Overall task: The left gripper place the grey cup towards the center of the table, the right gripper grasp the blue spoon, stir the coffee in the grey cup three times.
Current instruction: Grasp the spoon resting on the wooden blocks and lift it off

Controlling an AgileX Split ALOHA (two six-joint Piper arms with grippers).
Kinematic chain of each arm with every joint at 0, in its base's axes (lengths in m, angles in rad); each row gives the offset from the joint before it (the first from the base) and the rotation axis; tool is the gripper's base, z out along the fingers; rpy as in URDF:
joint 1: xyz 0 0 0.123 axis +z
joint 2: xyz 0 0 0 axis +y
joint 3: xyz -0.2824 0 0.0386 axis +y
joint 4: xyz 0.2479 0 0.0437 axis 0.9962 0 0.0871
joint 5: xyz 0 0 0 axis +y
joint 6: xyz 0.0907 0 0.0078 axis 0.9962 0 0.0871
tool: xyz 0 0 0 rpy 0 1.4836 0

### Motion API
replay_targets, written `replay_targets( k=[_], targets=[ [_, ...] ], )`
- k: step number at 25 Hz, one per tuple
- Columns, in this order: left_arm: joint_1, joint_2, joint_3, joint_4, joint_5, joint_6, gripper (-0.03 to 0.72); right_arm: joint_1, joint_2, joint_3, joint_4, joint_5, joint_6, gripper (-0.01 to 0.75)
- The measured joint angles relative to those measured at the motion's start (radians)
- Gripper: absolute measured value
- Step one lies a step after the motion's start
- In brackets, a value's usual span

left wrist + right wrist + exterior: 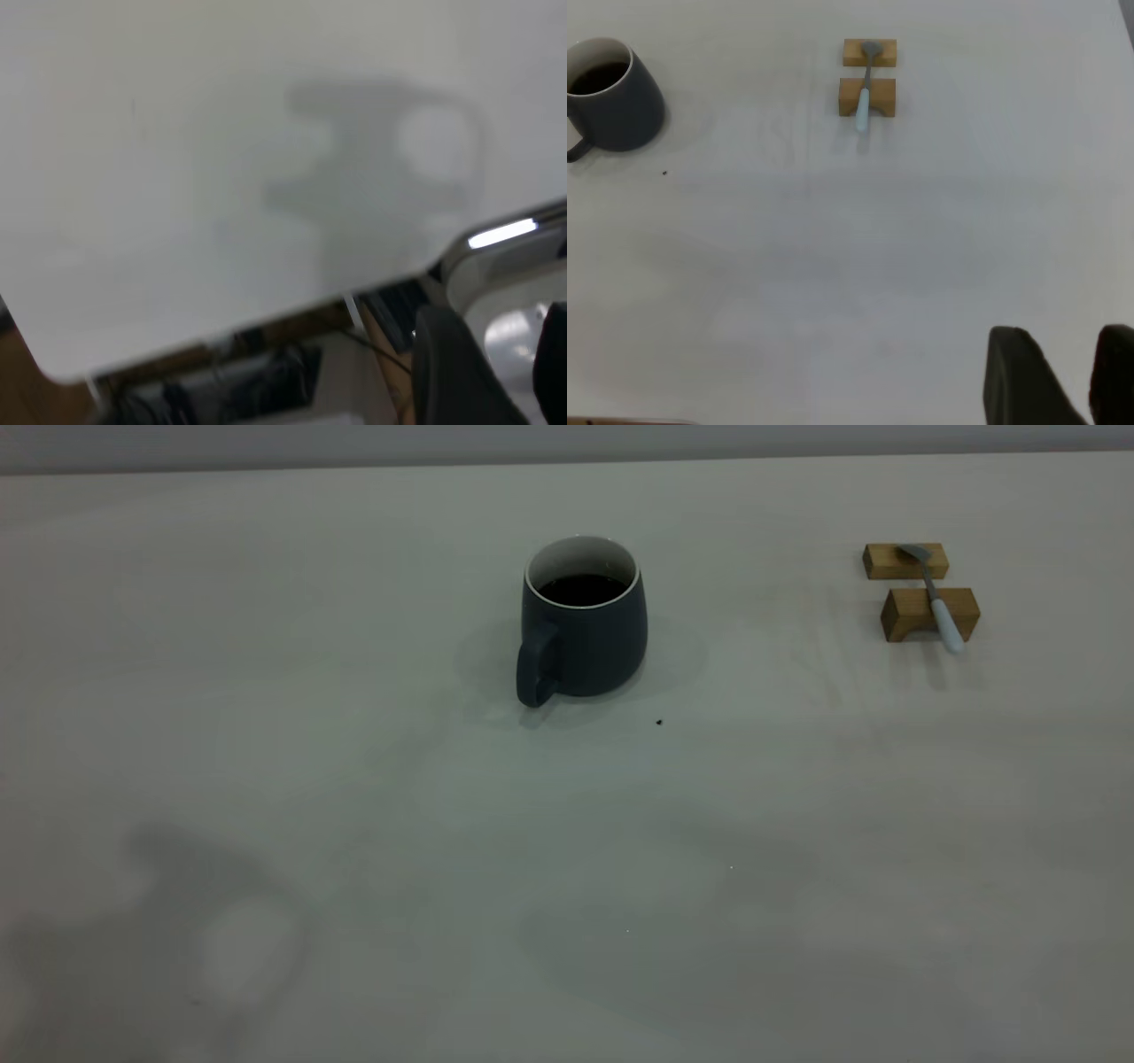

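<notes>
Presently, the grey cup (pixel 585 624) stands upright on the table (pixel 354 824), near the middle of the surface as the exterior view shows it, with its thick loop handle turned toward the camera and slightly to that view's left. The coffee (pixel 582 589) fills the lower part of the white interior and lies flat and dark. A tiny dark speck (pixel 660 723) sits on the surface just in front of the cup, apart from its base. Well apart from the cup, toward the right side, the blue spoon (pixel 935 598) lies across two small wooden blocks (pixel 930 613): its grey bowl rests on the farther block and its pale handle on the nearer one, the handle end overhanging toward the camera. Neither arm appears in the exterior view; only soft shadows fall on the near part of the table. The left gripper (pixel 500 372) hangs over the table's edge, well away from the cup, its two dark fingers apart with nothing between them. The right gripper (pixel 1063 376) is held above bare table, well short of the spoon, its fingers likewise parted and empty. In the right wrist view the cup and spoon both sit undisturbed, untouched by either gripper.
</notes>
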Motion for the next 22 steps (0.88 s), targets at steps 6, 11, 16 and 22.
replay_targets(
  k=[6,11,16,22],
  targets=[
    [0.176,-0.290,0.269,-0.065,0.000,-0.068,0.300,0.000,0.000,0.000,0.000,0.000,0.000,0.238],
    [0.350,-0.560,0.414,-0.103,-0.005,0.043,0.300,0.000,0.000,0.000,0.000,0.000,0.000,0.238],
    [0.459,-0.797,0.474,-0.117,-0.042,0.085,0.300,0.000,0.000,0.000,0.000,0.000,0.000,0.238],
    [0.527,-0.974,0.480,-0.118,-0.044,0.089,0.300,0.000,0.000,0.000,0.000,0.000,0.000,0.238]
  ],
)
